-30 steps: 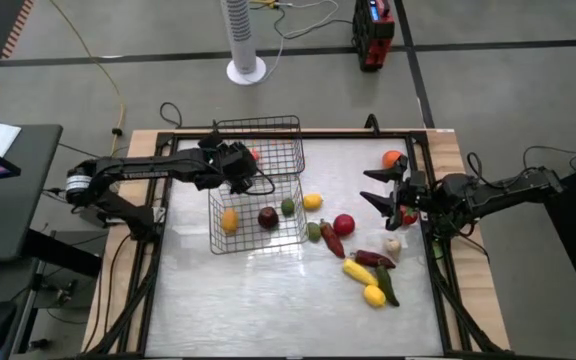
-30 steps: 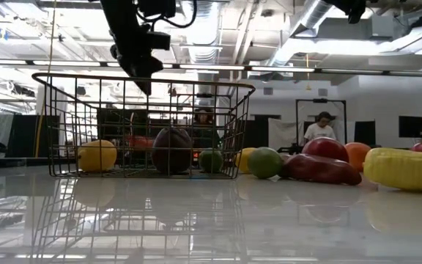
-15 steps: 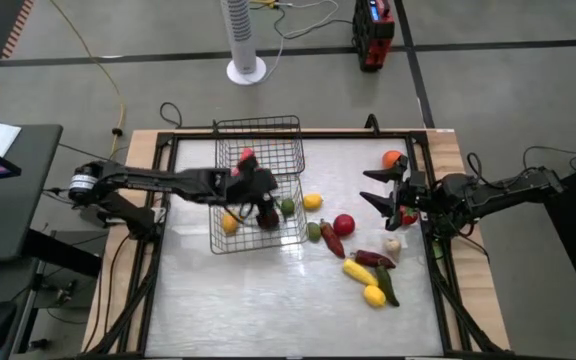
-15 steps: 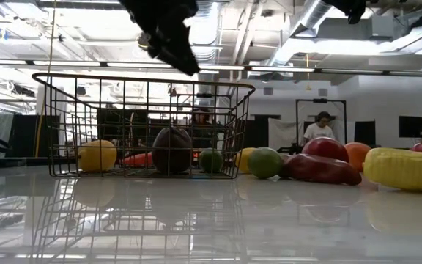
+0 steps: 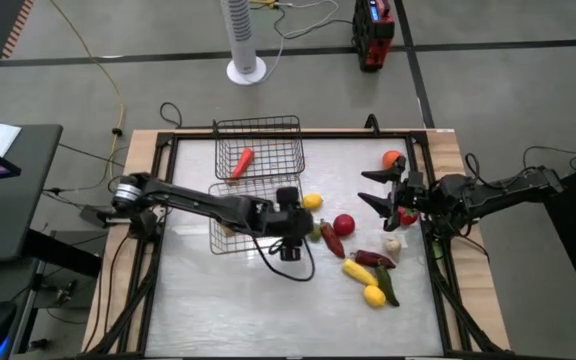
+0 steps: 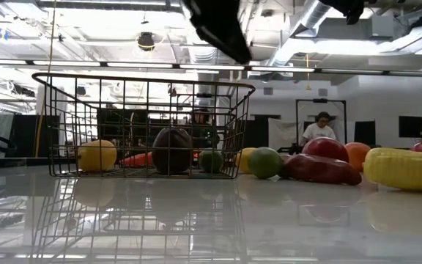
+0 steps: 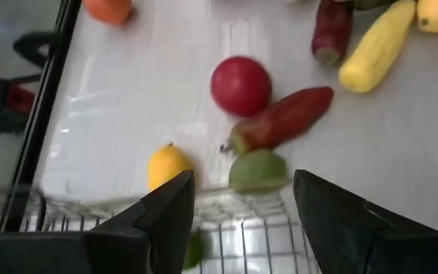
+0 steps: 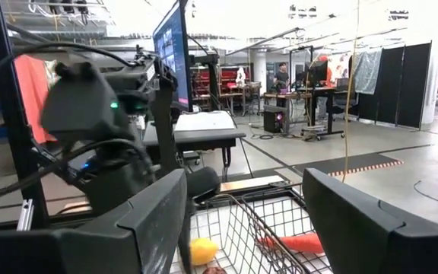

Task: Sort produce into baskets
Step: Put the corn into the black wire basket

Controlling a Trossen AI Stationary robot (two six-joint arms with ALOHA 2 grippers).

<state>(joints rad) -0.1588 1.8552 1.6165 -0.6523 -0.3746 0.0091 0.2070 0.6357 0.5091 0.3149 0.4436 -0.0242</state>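
Left gripper (image 5: 290,212) released, empty, over the near basket (image 5: 230,236) right edge. High view hides what's under it; low view shows lemon (image 6: 97,155), dark fruit (image 6: 172,150), lime (image 6: 211,160) in that basket. Carrot (image 5: 240,163) in far basket (image 5: 293,150). Right gripper (image 5: 376,187) spread, empty, at the right edge by the orange (image 5: 393,158).

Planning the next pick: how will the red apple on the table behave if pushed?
The red apple looks round and glossy, so it would probably roll, perhaps slipping from fingers. It seems a light, stiff toy. Open left hand hovers beside the basket; right hand waits aside.
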